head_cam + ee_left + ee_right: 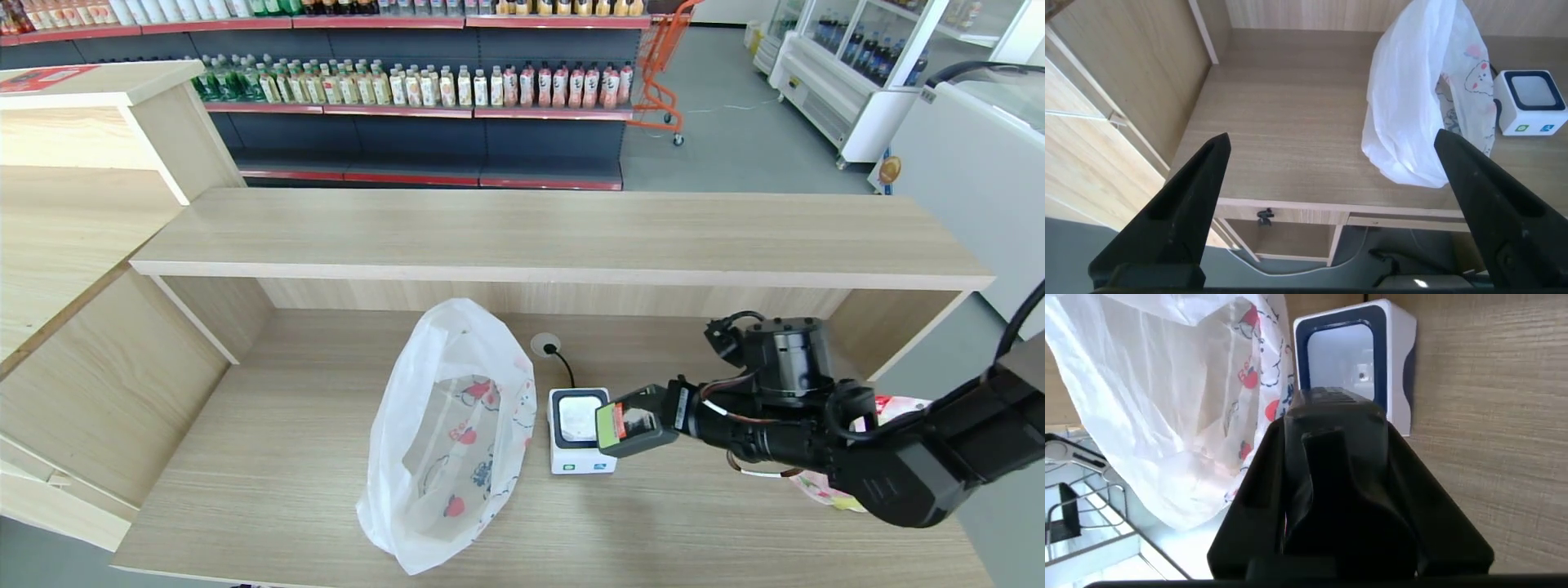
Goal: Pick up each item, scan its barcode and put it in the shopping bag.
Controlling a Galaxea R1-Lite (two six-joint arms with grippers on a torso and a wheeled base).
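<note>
My right gripper (pixel 633 425) is shut on a small flat packet (pixel 608 426) with a green edge and a red label. It holds the packet just right of the white barcode scanner (pixel 571 433), level with its glass face. From the right wrist, the shut black fingers (pixel 1331 457) point at the scanner (pixel 1360 359), and the shopping bag (pixel 1159 408) lies beside it. That white plastic bag (pixel 449 433), printed with red figures, stands left of the scanner. My left gripper (pixel 1331 204) hangs open and empty, off the counter's near edge, left of the bag (pixel 1421 90).
A pink and white snack bag (pixel 898 406) lies on the counter's right end, partly under my right arm. A raised shelf (pixel 555 237) runs along the back, with a cable socket (pixel 545 344) below it. A wooden side wall (pixel 106 392) closes the left.
</note>
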